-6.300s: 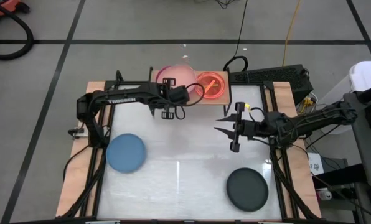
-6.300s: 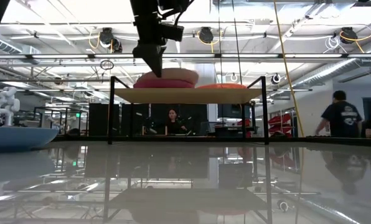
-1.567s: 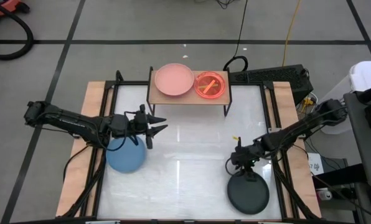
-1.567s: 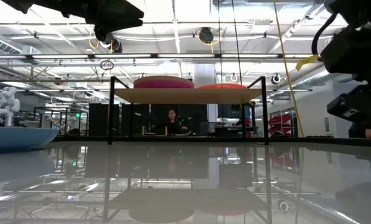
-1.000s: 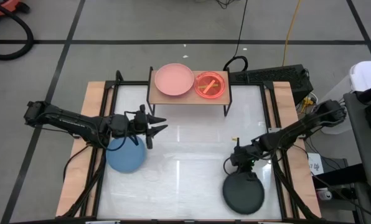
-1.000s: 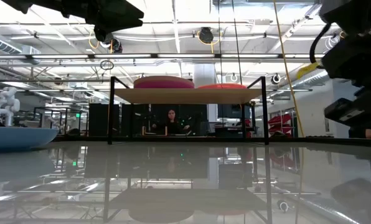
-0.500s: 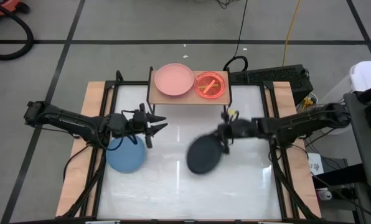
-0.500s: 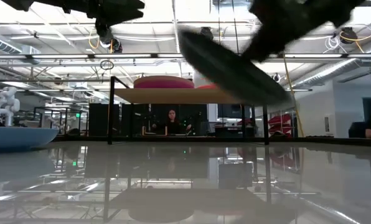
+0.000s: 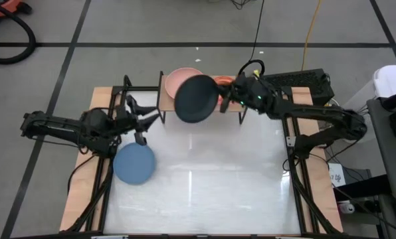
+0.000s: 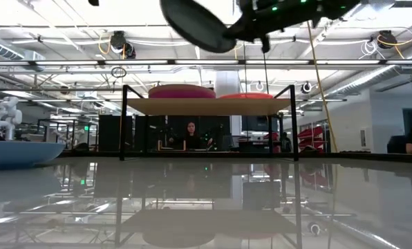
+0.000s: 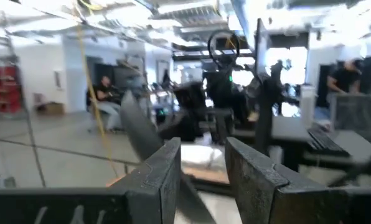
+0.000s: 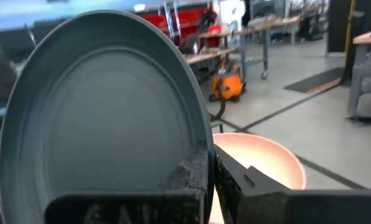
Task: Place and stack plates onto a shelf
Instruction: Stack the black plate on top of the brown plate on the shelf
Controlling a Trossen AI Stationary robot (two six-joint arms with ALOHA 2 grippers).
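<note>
A black plate point(image 9: 197, 98) hangs tilted above the shelf point(image 9: 166, 105) at the table's far edge, with my right gripper point(image 9: 222, 99) shut on it. In the low view the black plate point(image 10: 198, 24) is high above the shelf point(image 10: 207, 106). A salmon-pink plate point(image 9: 179, 75) and an orange plate point(image 9: 228, 82) lie on the shelf, both partly hidden by the black plate. A blue plate point(image 9: 134, 163) lies flat on the table at the left. My left gripper point(image 9: 147, 119) stands open between the blue plate and the shelf's left end, holding nothing. My right gripper pinches the black plate's rim point(image 12: 198, 146) between its two fingers, one finger on each face. The fingers reach in about level from the table's right side. The plate is lifted clear, tilted, over the shelf's salmon-pink plate point(image 12: 260, 155).
The shelf's black legs point(image 10: 123, 121) stand on the glossy white table point(image 9: 204, 186). Wooden side boards point(image 9: 82, 192) border the table on the left and right. A person point(image 10: 190, 135) sits in the room behind the shelf.
My right gripper has lifted the black plate off the table's near right part and carried it up and toward the far edge, to above the shelf; the plate now sits tilted. My left gripper has risen and moved toward the left.
</note>
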